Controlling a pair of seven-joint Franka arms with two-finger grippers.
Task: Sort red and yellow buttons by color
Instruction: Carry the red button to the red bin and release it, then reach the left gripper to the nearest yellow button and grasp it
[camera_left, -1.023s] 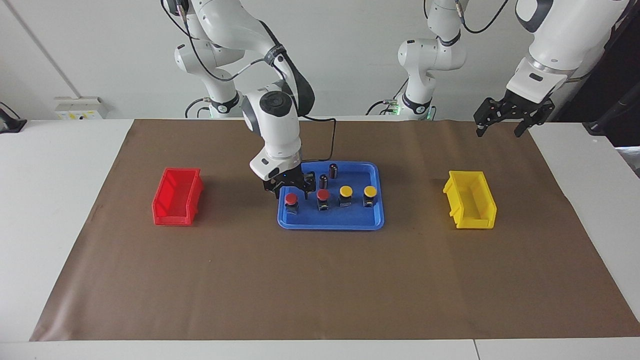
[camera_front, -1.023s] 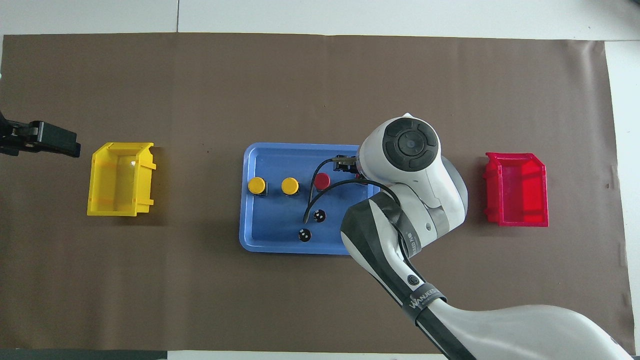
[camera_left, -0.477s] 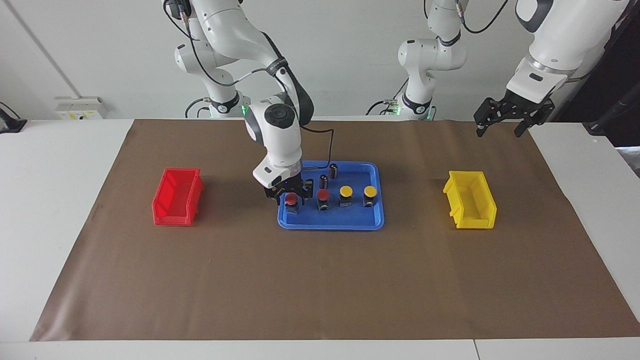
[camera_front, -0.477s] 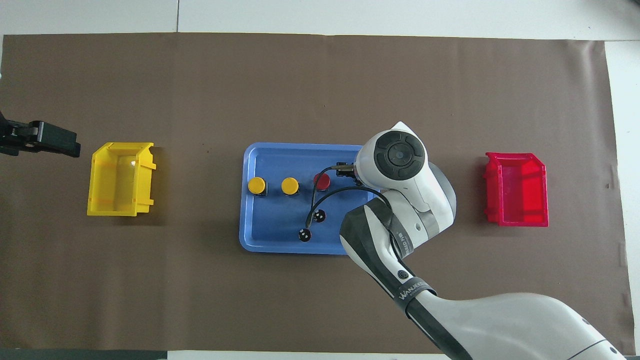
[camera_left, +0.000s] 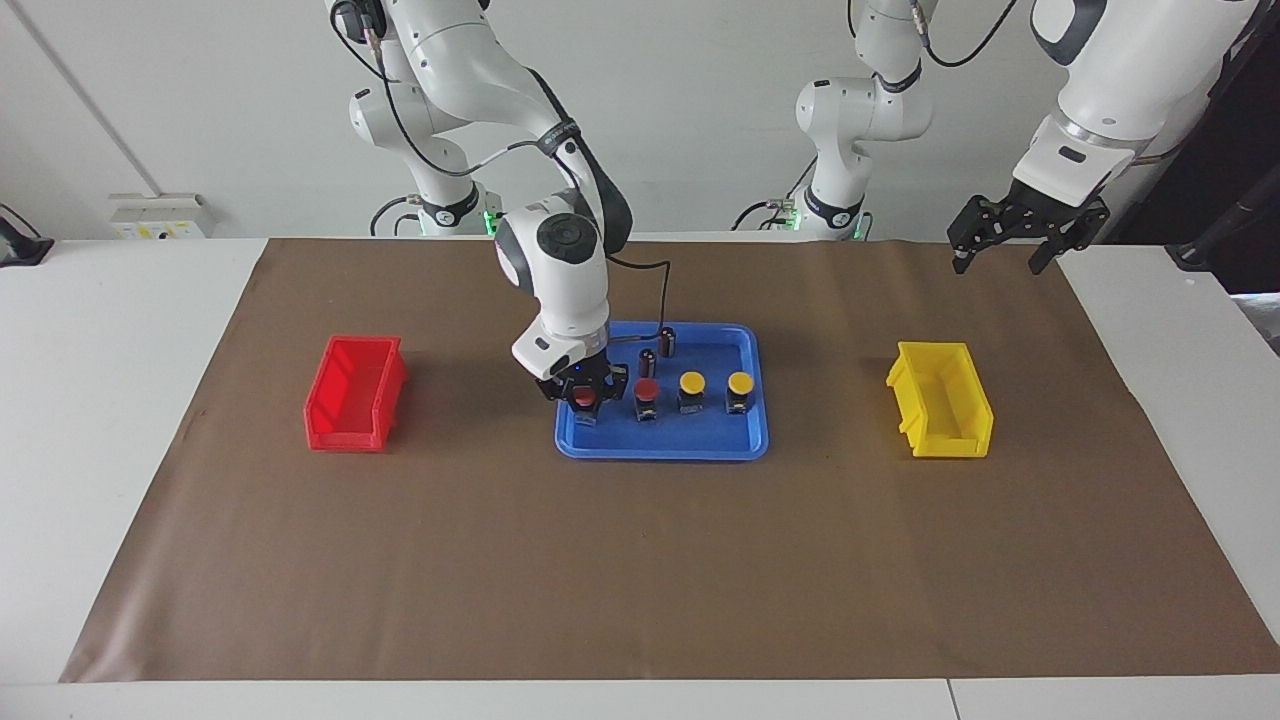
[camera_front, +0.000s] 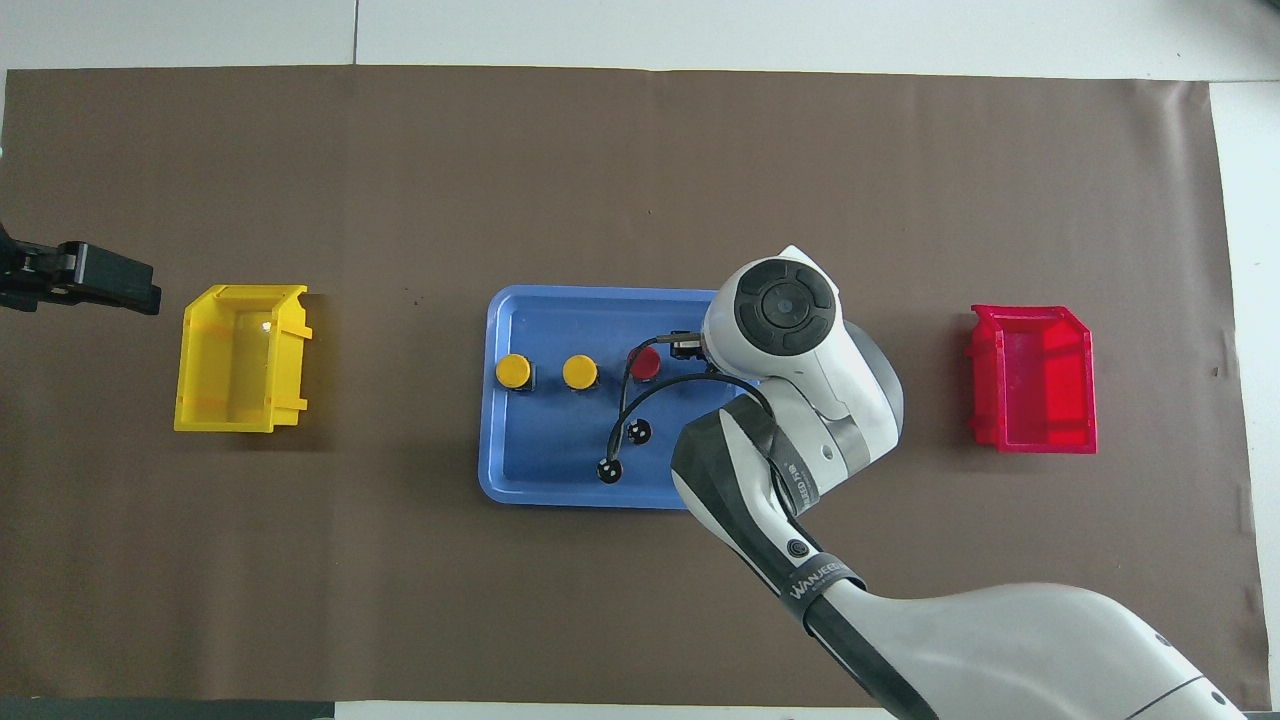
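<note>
Since a second ago the right gripper (camera_left: 583, 392) has been lowered around the end red button (camera_left: 583, 398) in the blue tray (camera_left: 660, 445); its fingers seem closed on the button, though this is hard to tell; nothing is sorted yet; all four buttons are in the tray; both bins are bare; the left gripper (camera_left: 1003, 240) is held open, waiting up high near the yellow bin (camera_left: 940, 412).
</note>
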